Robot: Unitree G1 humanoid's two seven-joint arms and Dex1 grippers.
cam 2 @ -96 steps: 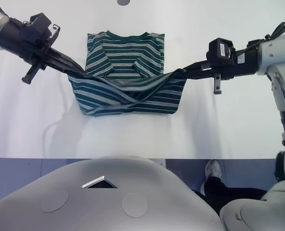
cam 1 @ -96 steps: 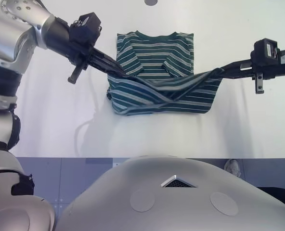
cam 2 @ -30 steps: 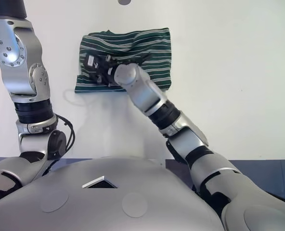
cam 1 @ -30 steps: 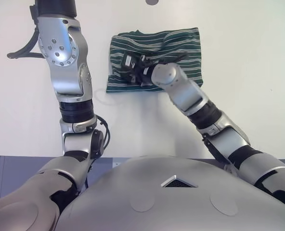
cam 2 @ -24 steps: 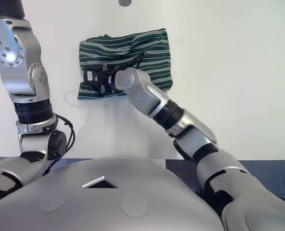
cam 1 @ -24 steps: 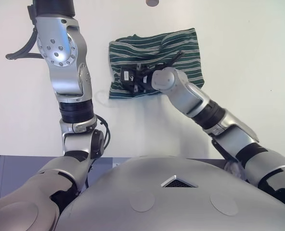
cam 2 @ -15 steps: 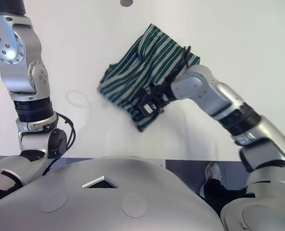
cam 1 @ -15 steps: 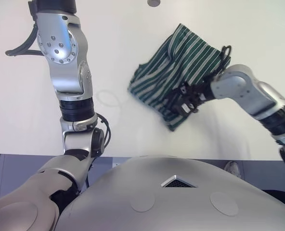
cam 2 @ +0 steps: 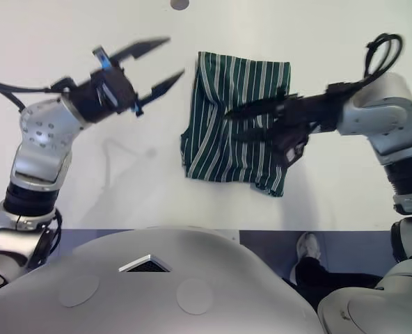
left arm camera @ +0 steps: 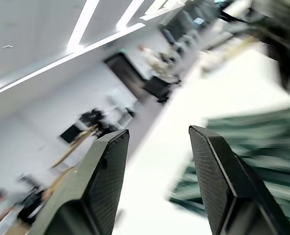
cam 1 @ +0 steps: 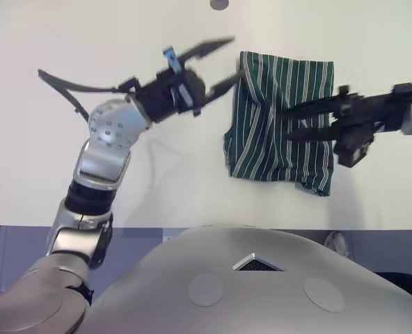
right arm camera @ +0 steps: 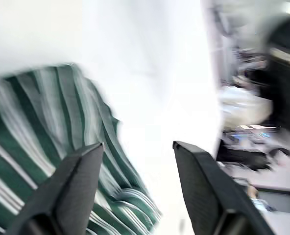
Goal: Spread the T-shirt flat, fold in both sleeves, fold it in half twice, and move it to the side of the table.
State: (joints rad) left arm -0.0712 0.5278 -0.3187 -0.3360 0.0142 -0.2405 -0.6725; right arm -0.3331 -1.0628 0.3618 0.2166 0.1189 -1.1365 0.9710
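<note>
The green, white-striped T-shirt [cam 1: 275, 111] lies folded into a small rectangle on the white table [cam 1: 60, 181], right of centre, stripes running toward me. My left gripper [cam 1: 227, 59] hovers open just off the shirt's far left corner, nothing between its fingers [left arm camera: 106, 186]. From the right side, my right gripper [cam 1: 287, 123] reaches over the right half of the shirt, open, both fingers [right arm camera: 204, 191] apart and holding nothing. The right wrist view has the striped cloth [right arm camera: 32, 122] below and beside those fingers. I cannot tell whether they touch it.
A small dark round spot [cam 1: 218, 3] sits at the table's far edge. The table's near edge [cam 1: 157, 226] runs just below the shirt's front hem. Bare white surface stretches to the left of the shirt.
The right gripper dragged the folded shirt rightward, turned it, then let go and stayed over its right half. The left arm rose a little and moved sideways, its open gripper now at the shirt's left corner.
</note>
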